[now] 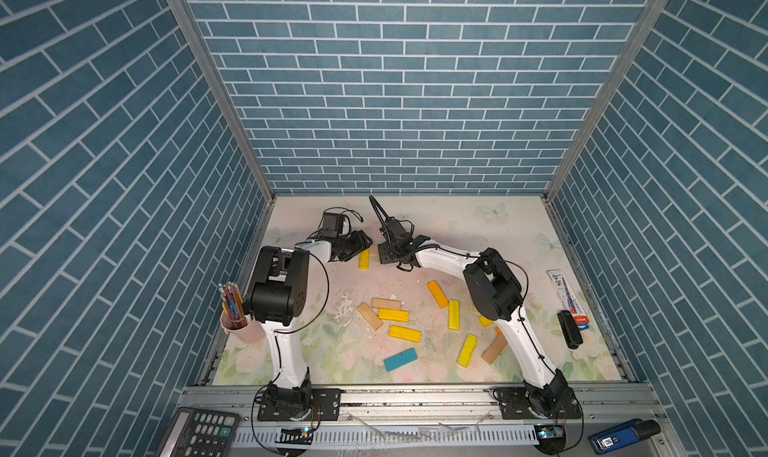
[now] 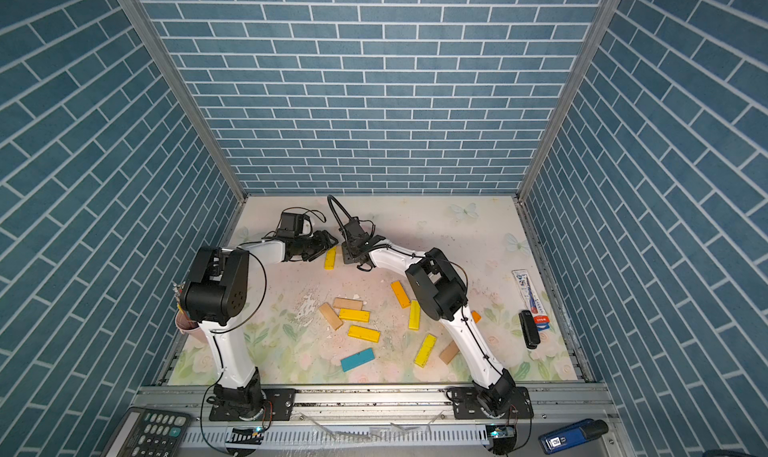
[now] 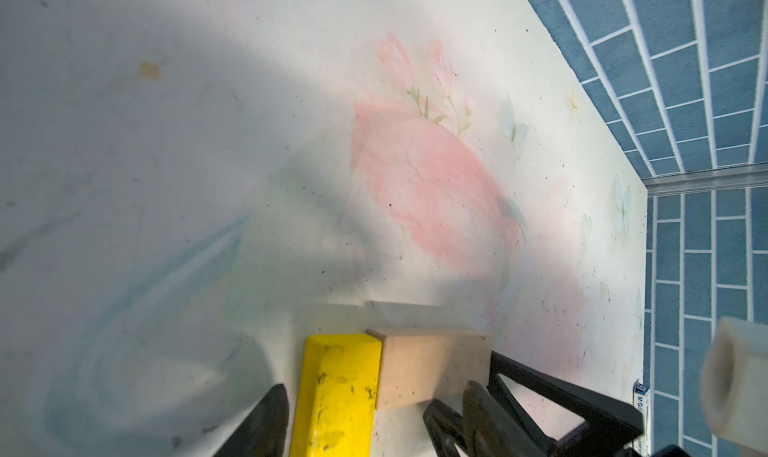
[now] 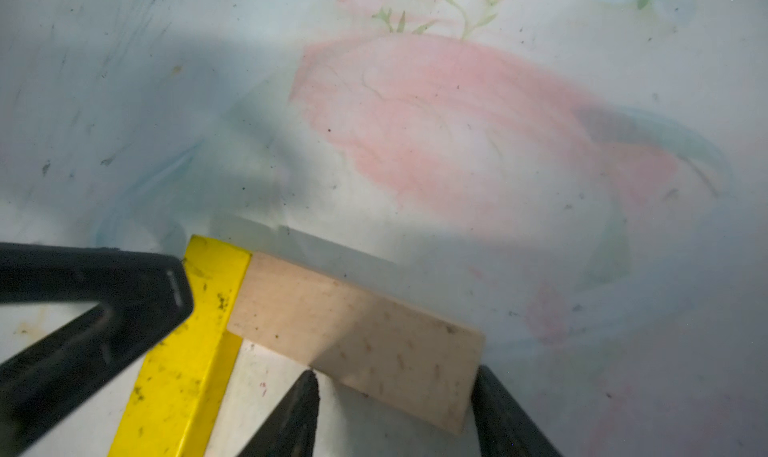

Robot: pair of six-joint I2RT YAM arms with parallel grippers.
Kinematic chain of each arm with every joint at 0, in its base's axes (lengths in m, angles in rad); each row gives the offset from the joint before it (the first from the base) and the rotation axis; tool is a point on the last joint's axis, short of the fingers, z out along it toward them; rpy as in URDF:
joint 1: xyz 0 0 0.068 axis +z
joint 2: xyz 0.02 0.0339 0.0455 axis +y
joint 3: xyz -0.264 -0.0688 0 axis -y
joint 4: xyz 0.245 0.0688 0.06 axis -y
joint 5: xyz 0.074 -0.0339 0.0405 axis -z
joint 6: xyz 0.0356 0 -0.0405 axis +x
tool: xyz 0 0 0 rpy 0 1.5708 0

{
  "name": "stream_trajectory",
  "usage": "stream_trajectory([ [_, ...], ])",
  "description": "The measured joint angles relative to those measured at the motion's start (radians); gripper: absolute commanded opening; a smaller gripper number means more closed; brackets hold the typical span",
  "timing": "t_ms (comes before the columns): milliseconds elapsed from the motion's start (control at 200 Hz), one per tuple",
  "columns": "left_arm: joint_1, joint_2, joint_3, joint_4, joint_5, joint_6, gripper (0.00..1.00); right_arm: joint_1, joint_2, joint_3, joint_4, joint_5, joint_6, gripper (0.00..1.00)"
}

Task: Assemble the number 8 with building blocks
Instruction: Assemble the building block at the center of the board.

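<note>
Tan plank (image 4: 332, 317) straddled by right pincer (image 4: 397, 376), touching yellow plank (image 4: 199, 330)'s end. Yellow plank straddled by left pincer (image 3: 355, 399), jaws spread. Pair seen mid-frame in both top views.

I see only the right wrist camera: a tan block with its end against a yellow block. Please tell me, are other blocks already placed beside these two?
Observer: No. In both top views the loose blocks lie scattered nearer the arm bases, apart from your pair.
Operator: Does the left gripper hold the yellow block?
Observer: Its wrist view shows the left gripper open, one finger each side of the yellow block.
Operator: Any blue block?
Observer: One teal block lies among the loose ones.
</note>
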Motion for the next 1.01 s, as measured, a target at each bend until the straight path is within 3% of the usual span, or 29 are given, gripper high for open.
stream_trajectory([
  [1005, 0.000, 0.003, 0.022, 0.002, 0.032, 0.021, 0.70, 0.000, 0.000, -0.012, 0.011, 0.034, -0.001, 0.55],
])
